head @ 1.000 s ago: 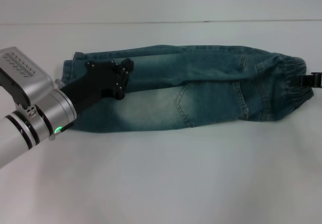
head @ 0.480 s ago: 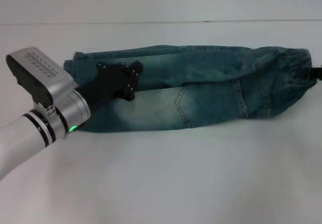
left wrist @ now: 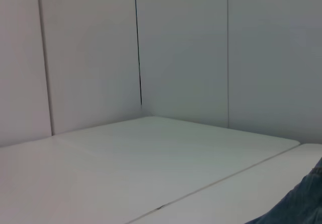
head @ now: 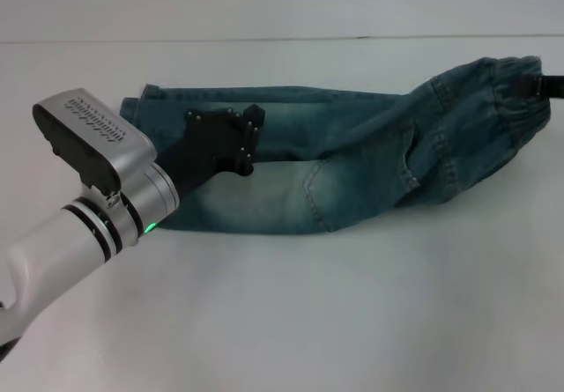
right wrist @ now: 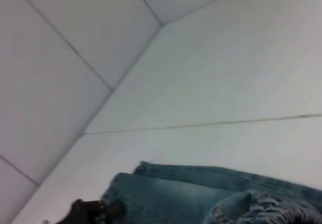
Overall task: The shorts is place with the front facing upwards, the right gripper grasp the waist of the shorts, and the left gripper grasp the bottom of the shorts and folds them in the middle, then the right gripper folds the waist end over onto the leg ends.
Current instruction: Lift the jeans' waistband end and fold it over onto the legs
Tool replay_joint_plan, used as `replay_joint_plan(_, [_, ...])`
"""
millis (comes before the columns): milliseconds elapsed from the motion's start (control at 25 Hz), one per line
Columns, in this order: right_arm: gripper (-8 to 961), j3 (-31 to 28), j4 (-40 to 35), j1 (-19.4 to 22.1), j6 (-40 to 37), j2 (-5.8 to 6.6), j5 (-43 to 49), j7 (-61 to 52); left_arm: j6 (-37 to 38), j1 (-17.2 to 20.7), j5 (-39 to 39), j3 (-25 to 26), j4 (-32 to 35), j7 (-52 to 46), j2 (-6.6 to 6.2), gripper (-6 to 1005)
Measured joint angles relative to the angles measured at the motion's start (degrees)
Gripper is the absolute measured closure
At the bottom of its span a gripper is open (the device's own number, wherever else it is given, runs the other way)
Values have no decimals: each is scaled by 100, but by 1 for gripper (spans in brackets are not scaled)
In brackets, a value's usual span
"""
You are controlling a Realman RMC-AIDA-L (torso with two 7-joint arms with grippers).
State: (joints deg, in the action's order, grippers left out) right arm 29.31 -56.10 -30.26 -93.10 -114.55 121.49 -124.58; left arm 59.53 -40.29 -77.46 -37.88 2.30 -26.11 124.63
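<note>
The blue-green denim shorts [head: 352, 159] lie folded lengthwise across the white table, with the leg ends [head: 137, 114] at the left. The ruched waist [head: 498, 84] is raised off the table at the right and bends back toward the middle. Only a black tip of my right gripper [head: 552, 84] shows at the picture's right edge, shut on the waist. My left gripper [head: 242, 136], on its silver wrist with the green light, is shut on the shorts a little inward of the leg ends. The right wrist view shows the shorts [right wrist: 201, 194] and the far left gripper [right wrist: 90, 211].
The white table [head: 291, 321] stretches in front of the shorts and behind them to a pale wall [head: 264, 0]. A corner of denim [left wrist: 302, 206] shows at the edge of the left wrist view, with wall panels beyond.
The right gripper has lifted the waist and carried it up, bending the shorts. The left gripper has moved rightward. The leg ends shifted slightly right.
</note>
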Motion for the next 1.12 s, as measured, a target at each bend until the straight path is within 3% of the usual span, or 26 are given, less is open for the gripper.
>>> replay_joint_plan(640, [897,130,-338,-312,-677,-55,-553,-172,-22,-313,55,26,-495,231,0,927])
replay_joint_plan(1120, [897,841,-358,-1349,-403,-195,-727,-298,39,-553,-21,35,-1055,557,0,919])
